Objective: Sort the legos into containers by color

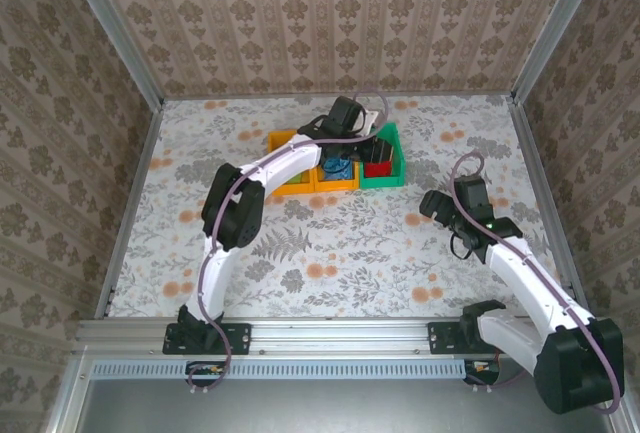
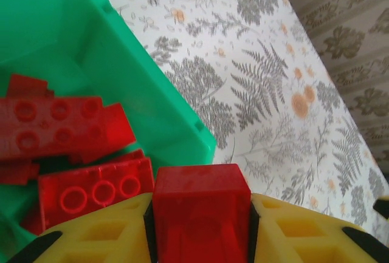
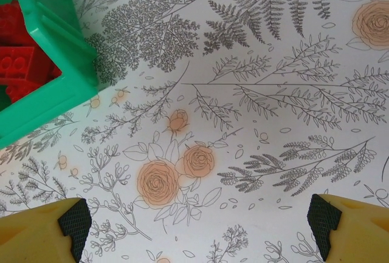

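- Legos: one red lego (image 2: 200, 193) clamped in left gripper (image 2: 200, 229), right at a corner of green bin (image 2: 167, 114), toward the table's (image 3: 255, 93) near edge.
- Step: drop-off. Next move likely needs a shift inward over the red legos (image 2: 55, 126) in the bin, then release.
- Right gripper (image 3: 197, 220): jaws wide apart, empty, over bare table just beside that bin.

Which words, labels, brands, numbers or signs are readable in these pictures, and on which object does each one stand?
None can be read.
The studs of the red bricks in the green bin are too blurred to show any brand.
The table cover and the walls carry flower patterns, no writing.
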{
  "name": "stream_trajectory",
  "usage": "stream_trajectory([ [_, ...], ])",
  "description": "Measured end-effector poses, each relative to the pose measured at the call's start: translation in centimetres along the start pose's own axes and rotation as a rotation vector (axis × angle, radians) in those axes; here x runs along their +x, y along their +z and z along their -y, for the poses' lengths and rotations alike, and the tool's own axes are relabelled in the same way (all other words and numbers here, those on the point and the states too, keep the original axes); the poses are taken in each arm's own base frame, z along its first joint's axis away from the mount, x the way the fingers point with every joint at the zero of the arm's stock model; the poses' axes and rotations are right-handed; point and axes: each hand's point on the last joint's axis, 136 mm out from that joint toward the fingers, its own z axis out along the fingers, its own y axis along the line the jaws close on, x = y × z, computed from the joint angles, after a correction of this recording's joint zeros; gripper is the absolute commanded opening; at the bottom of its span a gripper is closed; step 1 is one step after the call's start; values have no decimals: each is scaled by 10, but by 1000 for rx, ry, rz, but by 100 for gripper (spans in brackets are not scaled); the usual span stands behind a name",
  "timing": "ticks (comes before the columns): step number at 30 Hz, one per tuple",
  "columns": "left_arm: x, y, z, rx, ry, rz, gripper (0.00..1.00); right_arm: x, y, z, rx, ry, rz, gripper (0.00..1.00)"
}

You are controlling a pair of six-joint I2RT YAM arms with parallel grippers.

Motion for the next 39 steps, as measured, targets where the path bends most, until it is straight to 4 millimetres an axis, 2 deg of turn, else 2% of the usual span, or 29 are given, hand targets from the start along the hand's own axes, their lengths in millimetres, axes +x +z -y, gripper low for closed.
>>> stream_trajectory([
  [6,-17,1,-7,15,-44,59,56,5,-2,2,-7,1,-3,95],
  [8,-22,1,-7,13,-50,76,78,6,-2,1,-16,1,-8,95],
  [9,-23,1,-7,10,-56,85,95,7,-2,1,-19,1,-9,95],
  [10,-24,2,-8,5,-60,90,100,7,-2,0,-20,1,-10,95],
  [16,-28,3,-15,-26,-80,127,100,7,-2,-1,-27,0,-14,95],
  [18,-22,2,-22,-49,-85,130,100,7,-2,-1,-29,-4,-12,96],
  [22,-8,-17,-24,-113,-51,144,100,4,-2,-2,-32,-50,8,99],
  [26,3,-56,-13,-199,75,184,100,-10,-4,-1,-23,-134,91,100],
  [30,6,-119,0,-352,254,286,100,-28,-4,-5,-32,-267,222,100],
  [32,8,-159,-4,-460,321,353,100,-36,-1,-4,-21,-333,287,100],
  [34,11,-196,-19,-557,337,404,100,-42,5,-1,1,-376,340,100],
  [37,26,-252,-65,-722,289,463,100,-47,22,5,32,-405,384,100],
  [39,44,-286,-97,-837,245,486,100,-49,37,7,50,-414,387,100],
])
